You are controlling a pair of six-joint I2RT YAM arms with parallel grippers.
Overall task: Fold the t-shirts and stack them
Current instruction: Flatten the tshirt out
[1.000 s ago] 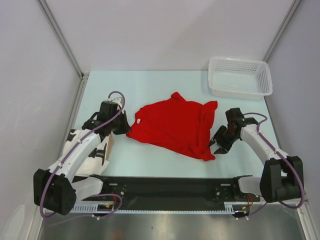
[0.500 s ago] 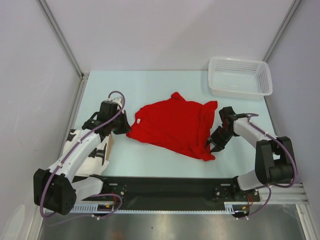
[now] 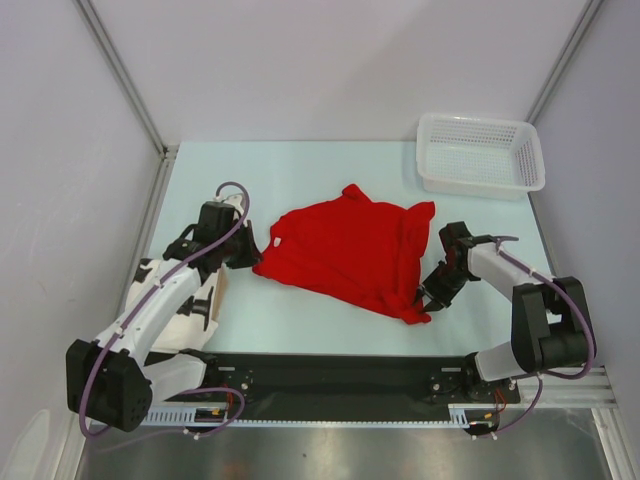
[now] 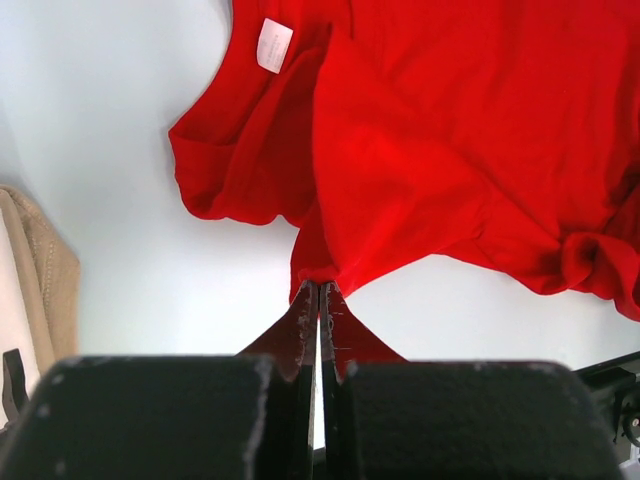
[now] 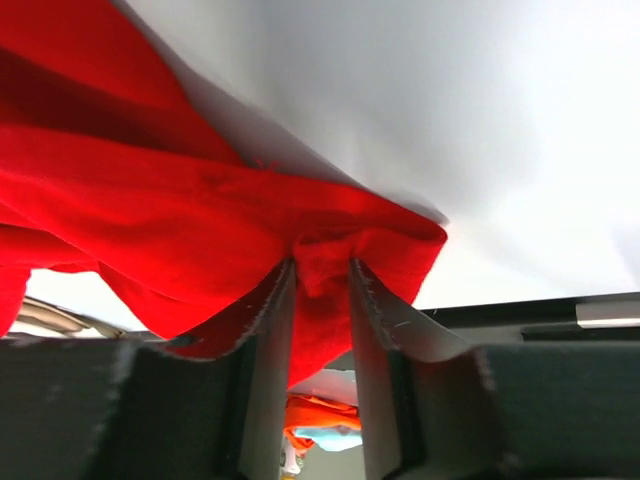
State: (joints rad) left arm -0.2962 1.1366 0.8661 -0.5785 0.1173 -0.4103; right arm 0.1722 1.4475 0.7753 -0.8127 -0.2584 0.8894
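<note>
One red t-shirt (image 3: 345, 255) lies crumpled and partly spread in the middle of the table. My left gripper (image 3: 252, 258) sits at its left edge. In the left wrist view that gripper (image 4: 320, 285) is shut, pinching a point of the t-shirt (image 4: 450, 150) hem at its tips. My right gripper (image 3: 425, 295) is at the shirt's near right corner. In the right wrist view the right gripper (image 5: 320, 265) is closing round a bunched fold of the t-shirt (image 5: 150, 210), with cloth filling the gap between both fingers.
A white mesh basket (image 3: 480, 155) stands at the back right corner. Under the left arm lies a beige cloth (image 4: 40, 270) at the table's left edge. A black rail (image 3: 330, 375) runs along the near edge between the arm bases.
The right gripper has come down onto the shirt's near right corner and its jaws have narrowed around the cloth. The left arm and the shirt's left edge have stayed put.
</note>
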